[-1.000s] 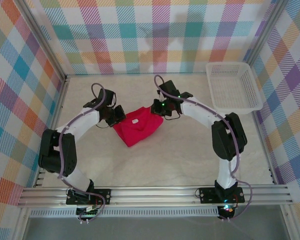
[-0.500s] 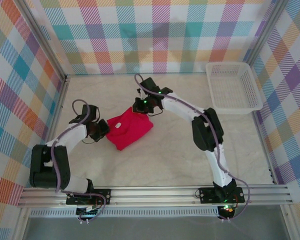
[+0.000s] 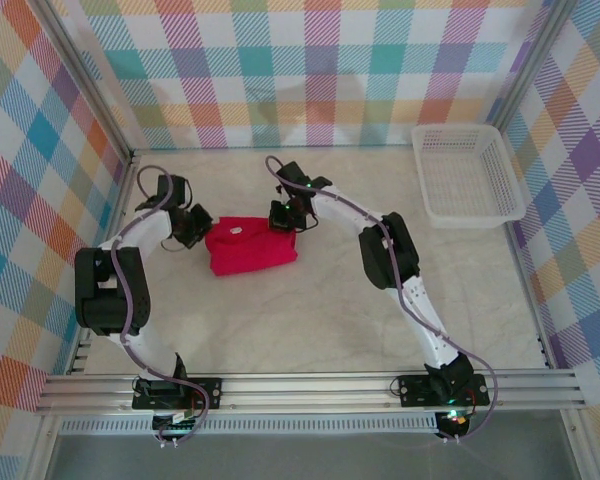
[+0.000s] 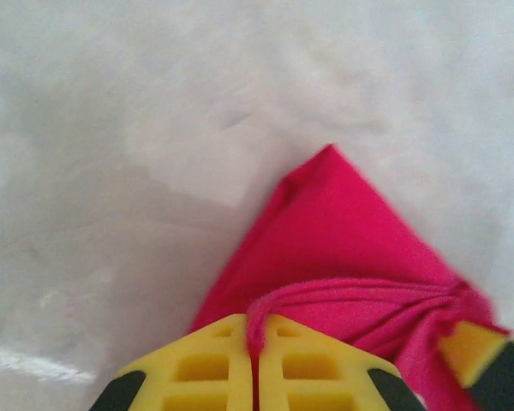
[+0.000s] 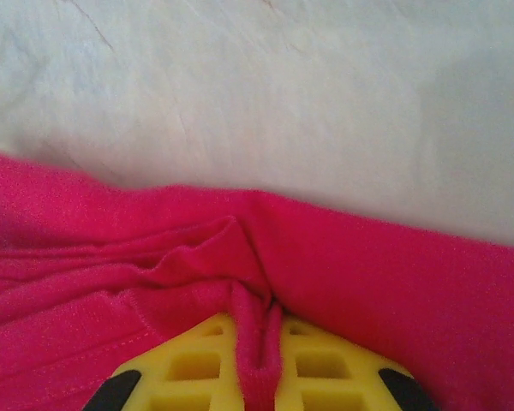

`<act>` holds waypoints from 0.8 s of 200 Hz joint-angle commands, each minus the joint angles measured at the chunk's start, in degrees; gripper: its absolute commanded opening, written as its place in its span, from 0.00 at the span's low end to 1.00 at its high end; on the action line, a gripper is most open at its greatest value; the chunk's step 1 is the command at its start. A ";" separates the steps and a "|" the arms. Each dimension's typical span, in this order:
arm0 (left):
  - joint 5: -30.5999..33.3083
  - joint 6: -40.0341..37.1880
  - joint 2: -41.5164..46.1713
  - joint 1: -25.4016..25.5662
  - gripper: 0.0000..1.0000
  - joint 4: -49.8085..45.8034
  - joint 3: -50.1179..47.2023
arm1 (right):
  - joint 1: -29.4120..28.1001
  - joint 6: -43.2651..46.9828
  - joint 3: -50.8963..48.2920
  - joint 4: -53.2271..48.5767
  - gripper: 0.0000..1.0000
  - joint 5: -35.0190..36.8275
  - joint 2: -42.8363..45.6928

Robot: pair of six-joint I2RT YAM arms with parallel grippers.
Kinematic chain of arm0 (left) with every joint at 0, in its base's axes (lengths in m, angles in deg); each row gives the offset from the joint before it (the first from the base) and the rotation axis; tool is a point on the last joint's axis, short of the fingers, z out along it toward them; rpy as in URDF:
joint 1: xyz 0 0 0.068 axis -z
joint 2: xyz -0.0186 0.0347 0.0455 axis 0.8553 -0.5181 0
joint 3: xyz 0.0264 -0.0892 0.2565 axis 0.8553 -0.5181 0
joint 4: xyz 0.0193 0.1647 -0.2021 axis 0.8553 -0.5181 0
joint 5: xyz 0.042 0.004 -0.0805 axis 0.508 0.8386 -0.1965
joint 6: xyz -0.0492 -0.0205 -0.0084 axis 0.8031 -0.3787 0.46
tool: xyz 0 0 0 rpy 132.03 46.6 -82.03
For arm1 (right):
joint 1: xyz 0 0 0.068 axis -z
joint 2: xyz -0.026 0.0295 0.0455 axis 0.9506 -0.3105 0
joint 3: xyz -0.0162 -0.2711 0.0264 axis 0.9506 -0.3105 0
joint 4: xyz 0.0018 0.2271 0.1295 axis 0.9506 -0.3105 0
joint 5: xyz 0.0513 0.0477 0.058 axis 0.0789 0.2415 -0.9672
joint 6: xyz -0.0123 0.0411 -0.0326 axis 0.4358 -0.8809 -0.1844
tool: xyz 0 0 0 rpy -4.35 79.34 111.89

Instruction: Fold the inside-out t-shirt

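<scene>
- T-shirt (image 3: 250, 250), bright red, sits bunched into a compact, roughly rectangular wad on the table (image 3: 330, 310), left of the middle and towards the far side.
- From above, a small white tag (image 3: 237, 229) shows on top of the cloth, close to its far edge.
- Left gripper (image 3: 194, 226) is right at the wad's left end, touching the cloth, with its arm curling in from the left side of the table.
- Up close on the left wrist camera, its yellow pads (image 4: 206, 368) are pressed together with a thin rolled edge of red cloth nipped in the seam between them. So it is clamped tight on the t-shirt.
- Beyond those pads a red corner of the cloth points away over the pale marbled surface.
- Right gripper (image 3: 283, 218) is at the far right corner of the wad, and its arm reaches a long way across from the right base.
- On the right wrist camera its jaws are closed as well. A narrow fold of red cloth is squeezed between them and wrinkles fan out from the pinch.
- The cloth stretches across that whole view in a band, with bare table beyond it.
- White basket (image 3: 467, 175) stands at the far right corner, well apart from the t-shirt and from both grippers.
</scene>
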State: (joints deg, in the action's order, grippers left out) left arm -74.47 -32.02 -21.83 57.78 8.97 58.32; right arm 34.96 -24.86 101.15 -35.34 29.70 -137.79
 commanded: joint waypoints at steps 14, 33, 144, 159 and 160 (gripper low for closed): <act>2.69 -2.63 -2.12 2.01 0.00 -6.21 6.67 | 1.10 -0.90 -6.50 1.50 0.00 2.43 8.61; 2.56 -2.77 -4.83 2.51 0.00 -6.81 9.19 | 1.00 -0.94 -8.18 2.79 0.00 2.67 11.59; -2.12 -5.96 -29.89 4.70 0.10 -9.64 34.29 | 3.99 -2.98 -6.35 -1.20 0.00 13.32 2.22; -1.61 -6.95 -28.49 4.80 0.29 -11.14 36.13 | 3.92 -1.82 -2.44 -4.87 0.05 12.79 2.00; -1.48 -6.99 -28.25 4.80 0.31 -11.22 36.14 | 3.96 -1.70 -2.23 -5.10 0.05 12.66 2.14</act>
State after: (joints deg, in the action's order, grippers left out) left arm -76.98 -36.82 -51.05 62.83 0.97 90.42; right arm 38.02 -27.61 94.24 -32.89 38.88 -133.74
